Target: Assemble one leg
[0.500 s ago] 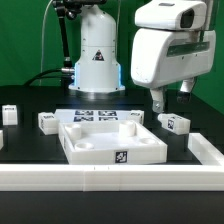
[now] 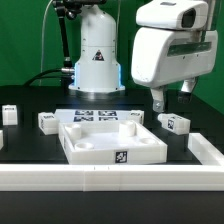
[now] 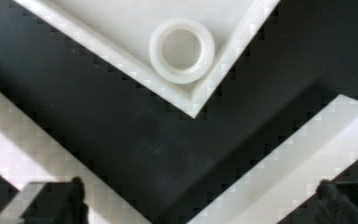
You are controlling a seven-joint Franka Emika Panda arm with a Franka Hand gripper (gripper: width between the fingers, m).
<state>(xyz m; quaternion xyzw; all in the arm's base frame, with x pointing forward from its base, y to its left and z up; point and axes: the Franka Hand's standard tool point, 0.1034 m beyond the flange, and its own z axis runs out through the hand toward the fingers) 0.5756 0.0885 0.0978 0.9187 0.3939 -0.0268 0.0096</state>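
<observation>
My gripper [image 2: 170,100] hangs open and empty above the table at the exterior view's right. Small white legs with tag markers lie on the black table: one [image 2: 177,122] just below the gripper, one [image 2: 137,117] behind the panel, one [image 2: 48,120] to its left, and one [image 2: 8,113] at the far left. The large white square panel [image 2: 110,141] lies in the middle. In the wrist view a panel corner [image 3: 202,25] with a round hole [image 3: 179,50] shows beyond my gripper [image 3: 197,205]; its dark fingertips [image 3: 51,202] stand far apart with nothing between them.
The marker board [image 2: 95,116] lies behind the panel, in front of the robot base [image 2: 97,60]. A white rail [image 2: 110,181] runs along the table's front and another [image 2: 206,150] along the exterior view's right. A white bar [image 3: 309,150] crosses the wrist view.
</observation>
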